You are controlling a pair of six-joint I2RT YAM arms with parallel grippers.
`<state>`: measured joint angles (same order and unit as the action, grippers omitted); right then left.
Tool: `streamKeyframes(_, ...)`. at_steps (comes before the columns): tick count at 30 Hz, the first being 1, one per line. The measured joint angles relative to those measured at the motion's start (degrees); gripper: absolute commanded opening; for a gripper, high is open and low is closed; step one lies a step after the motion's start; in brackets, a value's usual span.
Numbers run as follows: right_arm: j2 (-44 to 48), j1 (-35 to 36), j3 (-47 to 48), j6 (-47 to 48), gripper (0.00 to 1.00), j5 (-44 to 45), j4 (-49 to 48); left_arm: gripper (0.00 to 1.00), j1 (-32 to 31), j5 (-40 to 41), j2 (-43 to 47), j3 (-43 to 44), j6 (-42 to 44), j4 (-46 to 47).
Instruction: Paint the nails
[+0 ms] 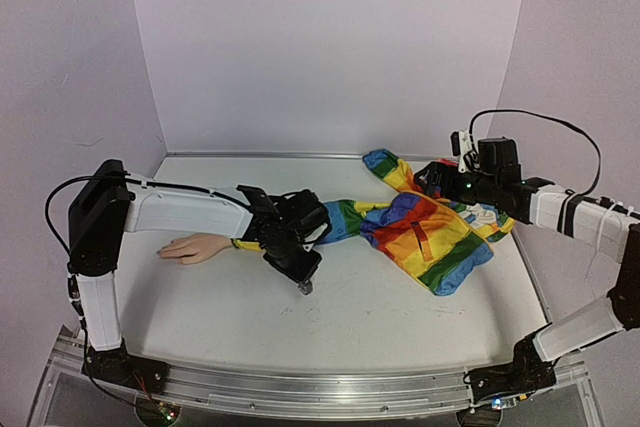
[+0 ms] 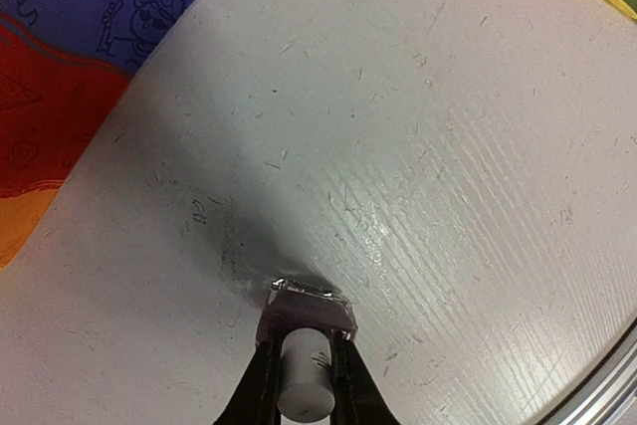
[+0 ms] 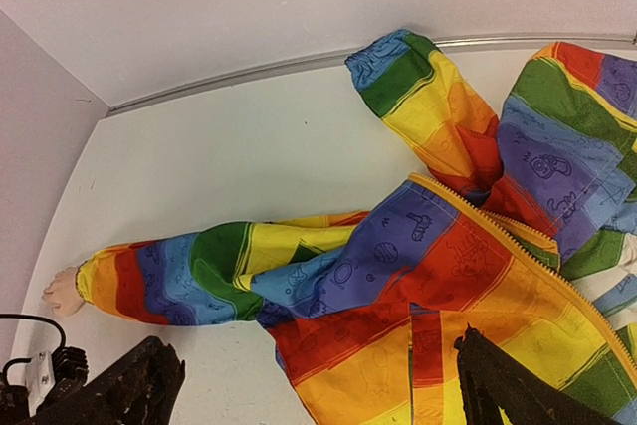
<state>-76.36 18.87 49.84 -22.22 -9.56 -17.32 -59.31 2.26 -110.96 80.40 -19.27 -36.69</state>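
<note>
While the mannequin hand (image 1: 195,247) lies at the left of the white table (image 1: 380,317), fingers pointing left, its nails (image 1: 165,250) are too small for me to make out. Just right of its wrist, my left gripper (image 2: 306,345) is pinched tight on a small polish bottle (image 2: 306,390), low over the tabletop. Further right sprawls the rainbow-striped jacket (image 1: 430,232), and my right gripper (image 3: 317,350) hangs over it, jaws spread wide, holding nothing.

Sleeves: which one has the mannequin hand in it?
The outstretched sleeve: a pale hand pokes from its cuff. The other, bent sleeve shows none.
</note>
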Motion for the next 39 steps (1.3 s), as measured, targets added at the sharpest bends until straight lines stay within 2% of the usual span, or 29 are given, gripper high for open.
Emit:
streamKeyframes(7,-1.03,4.9,-0.63,3.28,0.98,-2.34,-3.28,0.0,0.33,0.98,3.19,0.02,-0.37,-1.95)
streamKeyframes(9,-2.71,8.28,-0.83,4.35,0.96,-3.1,-5.22,0.0,0.92,0.66,5.99,0.02,-1.01,-2.49)
streamKeyframes(14,-8.61,20.59,-0.85,8.09,0.82,-2.84,-10.43,0.0,5.88,-2.73,14.03,-0.11,-4.68,-2.86)
streamKeyframes(17,-11.67,27.54,-0.87,9.29,0.79,-3.65,-15.91,0.0,10.21,-4.68,17.97,-0.72,-7.52,-2.89)
streamKeyframes(21,-15.26,33.03,-0.94,11.74,0.76,-4.79,-25.4,0.0,12.94,-5.77,20.13,-1.11,-10.03,-3.32)
streamKeyframes(28,-24.55,35.74,1.55,15.65,0.71,-5.05,-34.16,0.0,12.7,-8.35,21.09,-2.69,-12.83,-3.63)
streamKeyframes(34,-28.79,36.76,4.17,18.1,0.66,-4.5,-38.36,0.0,12.72,-9.2,23.47,-4.07,-14.32,-4.31)
streamKeyframes(39,-31.87,37.48,7.76,19.34,0.58,-4.35,-40.39,0.0,12.7,-9.81,24.59,-4.07,-15.19,-4.31)
